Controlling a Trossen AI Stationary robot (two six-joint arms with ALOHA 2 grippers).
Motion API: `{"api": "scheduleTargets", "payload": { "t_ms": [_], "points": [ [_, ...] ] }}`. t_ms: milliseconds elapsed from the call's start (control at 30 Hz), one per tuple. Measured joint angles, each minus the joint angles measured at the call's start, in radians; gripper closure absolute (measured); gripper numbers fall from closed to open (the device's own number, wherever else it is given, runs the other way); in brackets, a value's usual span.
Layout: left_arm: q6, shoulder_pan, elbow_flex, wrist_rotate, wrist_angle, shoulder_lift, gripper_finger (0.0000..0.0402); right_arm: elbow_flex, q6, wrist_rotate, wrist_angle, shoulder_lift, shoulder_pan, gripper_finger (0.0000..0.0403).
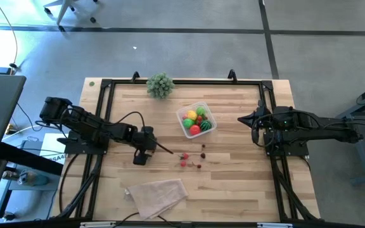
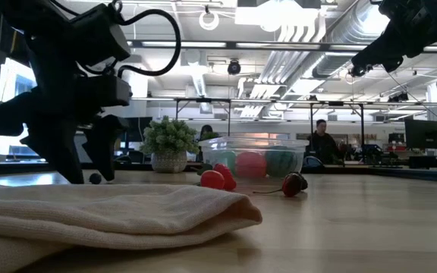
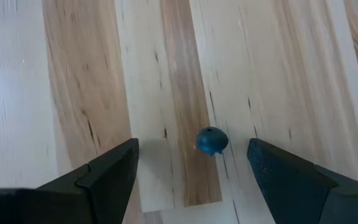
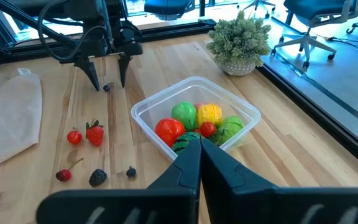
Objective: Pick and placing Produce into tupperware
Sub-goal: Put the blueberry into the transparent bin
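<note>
The left end effector (image 3: 191, 168) stands wide open just above the worktop (image 1: 233, 183), its two fingers (image 3: 114, 168) straddling a small dark-blue berry (image 3: 212, 140) that lies on the wood between them, touching neither. Seen from the right wrist, that end effector (image 4: 107, 78) points down at the berry (image 4: 107, 88). Farther along the worktop lie loose produce: a strawberry (image 4: 94, 133), a small red tomato (image 4: 74, 137), a cherry (image 4: 63, 175), a blackberry (image 4: 97, 178) and another small dark berry (image 4: 131, 172). Beyond them sits the tupperware (image 4: 143, 115), holding red, green and yellow pieces (image 4: 197, 121). A plant (image 1: 160, 85) stands near the worktop's far edge, and a beige cloth (image 1: 158, 196) lies near the front edge. The right end effector (image 4: 199, 163) is closed and empty, hanging over the right side of the worktop, beside the tupperware.
</note>
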Motion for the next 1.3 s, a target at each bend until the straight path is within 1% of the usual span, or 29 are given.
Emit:
{"api": "scheduleTargets", "payload": {
  "t_ms": [100, 367, 533, 733, 1000, 1300],
  "points": [
    [0.008, 0.0, 0.0, 0.008, -0.001, 0.001, 0.012, 0.0, 0.0, 0.0, 0.0, 0.0, 0.0, 0.0402],
    [0.016, 0.0, -0.003, 0.054, 0.013, 0.002, 0.0187, 0.0, 0.0, 0.0, 0.0, 0.0, 0.0, 0.0402],
    [-0.001, 0.0, -0.005, 0.063, 0.044, 0.005, 0.0217, 0.0, 0.0, 0.0, 0.0, 0.0, 0.0, 0.0402],
    [-0.001, 0.0, -0.003, 0.066, 0.046, 0.013, 0.0235, 0.0, 0.0, 0.0, 0.0, 0.0, 0.0, 0.0402],
    [0.016, 0.0, -0.002, 0.066, 0.045, 0.024, 0.0238, 0.0, 0.0, 0.0, 0.0, 0.0, 0.0, 0.0402],
    [0.02, 0.0, -0.002, 0.059, 0.044, 0.025, 0.0277, 0.0, 0.0, 0.0, 0.0, 0.0, 0.0, 0.0402]
  ]
}}
